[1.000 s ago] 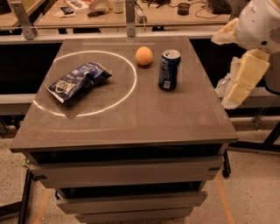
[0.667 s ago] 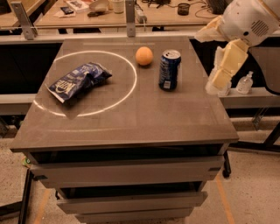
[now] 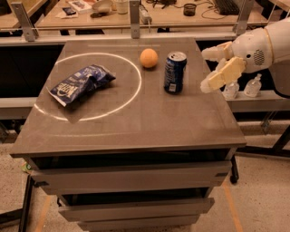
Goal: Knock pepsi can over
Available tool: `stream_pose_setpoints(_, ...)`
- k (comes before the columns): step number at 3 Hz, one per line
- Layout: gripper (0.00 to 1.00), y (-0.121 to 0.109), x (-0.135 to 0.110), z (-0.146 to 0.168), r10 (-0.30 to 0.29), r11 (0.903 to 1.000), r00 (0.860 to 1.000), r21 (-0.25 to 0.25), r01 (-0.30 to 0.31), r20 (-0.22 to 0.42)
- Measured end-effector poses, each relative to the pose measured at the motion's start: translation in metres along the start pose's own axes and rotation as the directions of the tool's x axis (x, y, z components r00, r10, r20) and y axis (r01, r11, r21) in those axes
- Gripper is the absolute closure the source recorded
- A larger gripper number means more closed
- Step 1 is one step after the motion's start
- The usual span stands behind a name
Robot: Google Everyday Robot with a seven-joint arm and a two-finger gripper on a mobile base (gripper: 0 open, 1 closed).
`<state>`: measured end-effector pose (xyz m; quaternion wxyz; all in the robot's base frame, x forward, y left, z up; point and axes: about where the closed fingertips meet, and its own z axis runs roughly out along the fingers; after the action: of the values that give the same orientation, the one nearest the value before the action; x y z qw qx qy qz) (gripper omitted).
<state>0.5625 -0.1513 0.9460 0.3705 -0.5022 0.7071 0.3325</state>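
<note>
The pepsi can (image 3: 174, 72), blue with a silver top rim, stands upright on the grey table (image 3: 136, 122), right of centre. An orange (image 3: 148, 58) sits just to its left and slightly behind it. My gripper (image 3: 205, 69) hangs at the table's right edge, a short way right of the can and about level with it, not touching it. Its two cream fingers (image 3: 223, 74) point left toward the can and stand apart with nothing between them.
A crinkled blue chip bag (image 3: 81, 84) lies at the left inside a white circle (image 3: 136, 86) painted on the table. Small bottles (image 3: 252, 86) stand on a ledge to the right. A cluttered desk (image 3: 136, 13) runs along the back.
My arm has swung left and the gripper has turned from hanging downward beyond the table's right side to pointing at the can. The can, orange and bag have not moved.
</note>
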Motion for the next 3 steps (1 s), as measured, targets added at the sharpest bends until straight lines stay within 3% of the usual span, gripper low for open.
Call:
stream_pose_setpoints(1, 0.00, -0.0176, 0.0050, -0.0071, 0.049, 0.9969, 0.976, 0.050, -0.061, 0.210)
stream_pose_setpoints(2, 0.00, -0.0213, -0.0008, -0.0106, 0.051, 0.9954, 0.969, 0.067, -0.069, 0.243)
stream_pose_setpoints(3, 0.00, -0.0207, -0.0005, -0.0096, 0.050, 0.9957, 0.970, 0.064, -0.067, 0.239)
